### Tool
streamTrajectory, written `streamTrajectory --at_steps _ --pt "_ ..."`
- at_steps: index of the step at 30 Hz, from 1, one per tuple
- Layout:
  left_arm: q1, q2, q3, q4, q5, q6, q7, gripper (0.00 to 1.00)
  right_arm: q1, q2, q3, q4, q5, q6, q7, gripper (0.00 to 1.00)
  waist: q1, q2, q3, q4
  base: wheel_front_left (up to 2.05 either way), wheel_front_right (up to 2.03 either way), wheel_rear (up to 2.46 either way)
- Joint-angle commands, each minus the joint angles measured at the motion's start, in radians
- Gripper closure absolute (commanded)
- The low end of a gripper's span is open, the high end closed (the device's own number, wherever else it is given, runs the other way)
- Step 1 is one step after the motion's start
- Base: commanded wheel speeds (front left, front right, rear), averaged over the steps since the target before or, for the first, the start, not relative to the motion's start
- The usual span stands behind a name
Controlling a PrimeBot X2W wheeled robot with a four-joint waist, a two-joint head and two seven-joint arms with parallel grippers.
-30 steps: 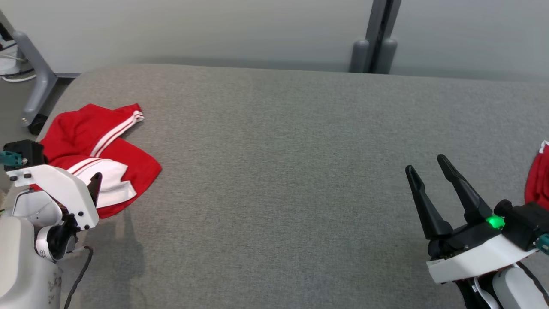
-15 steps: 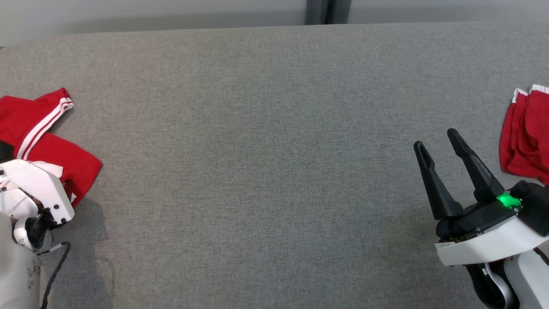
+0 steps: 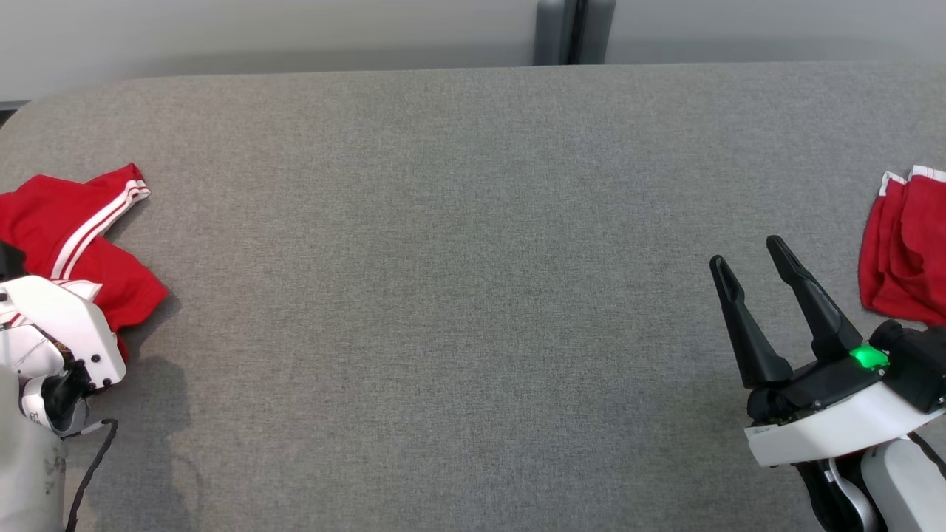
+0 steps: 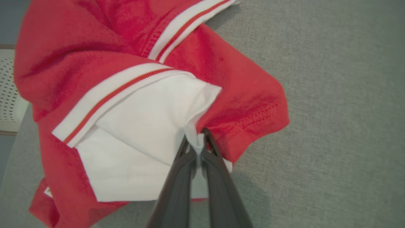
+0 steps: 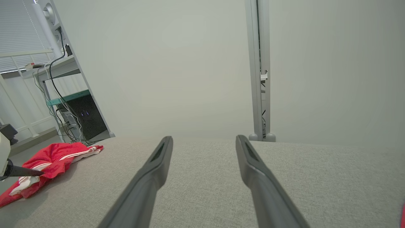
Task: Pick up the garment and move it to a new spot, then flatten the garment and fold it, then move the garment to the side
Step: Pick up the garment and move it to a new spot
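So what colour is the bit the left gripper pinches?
White, on a red garment; left wrist view shows it best.

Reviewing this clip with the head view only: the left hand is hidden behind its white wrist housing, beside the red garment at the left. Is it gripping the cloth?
Observer: Yes. The left wrist view shows the left hand shut on the garment.
Operator: Which part of it?
Observer: The white panel, at the corner where it meets the red hem. A pinch of white cloth sits between the fingers.
Operator: Is the garment lifted yet?
Observer: Not as far as the right wrist view's side-on look shows. It lies bunched on the grey surface.
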Motion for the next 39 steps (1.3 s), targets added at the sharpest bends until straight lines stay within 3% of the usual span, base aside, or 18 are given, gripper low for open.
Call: streamTrajectory --at_steps 1,10,20,29,39 --pt "-0.015 0.013 -0.013 -0.008 0.010 -0.014 -0.011 1.00 0.013 0.003 0.001 0.009 -0.003 0.000 -0.004 0.00 0.0000 0.0000 -0.020 0.008 0.00 0.00 0.00" --pt "-0.051 0.030 -0.095 -0.083 0.056 -0.081 -0.041 1.00 0.038 0.029 -0.003 0.035 -0.007 0.000 -0.004 0.00 0.0000 0.0000 -0.102 0.009 0.00 0.00 0.00" --pt "-0.082 0.003 -0.237 -0.279 0.073 -0.131 0.009 1.00 0.074 0.074 -0.017 0.065 -0.019 0.000 -0.004 0.00 0.0000 0.0000 -0.196 -0.066 0.00 0.00 0.00" --pt "-0.074 -0.070 -0.394 -0.506 -0.004 -0.139 0.067 1.00 0.081 0.095 -0.041 0.081 -0.024 0.000 -0.004 0.00 0.0000 0.0000 -0.223 -0.175 0.00 0.00 0.00" --pt "-0.110 -0.182 -0.535 -0.647 -0.142 -0.138 0.009 1.00 0.070 0.094 -0.080 0.071 -0.015 0.000 -0.004 0.00 0.0000 0.0000 -0.192 -0.237 0.00 0.00 0.00"
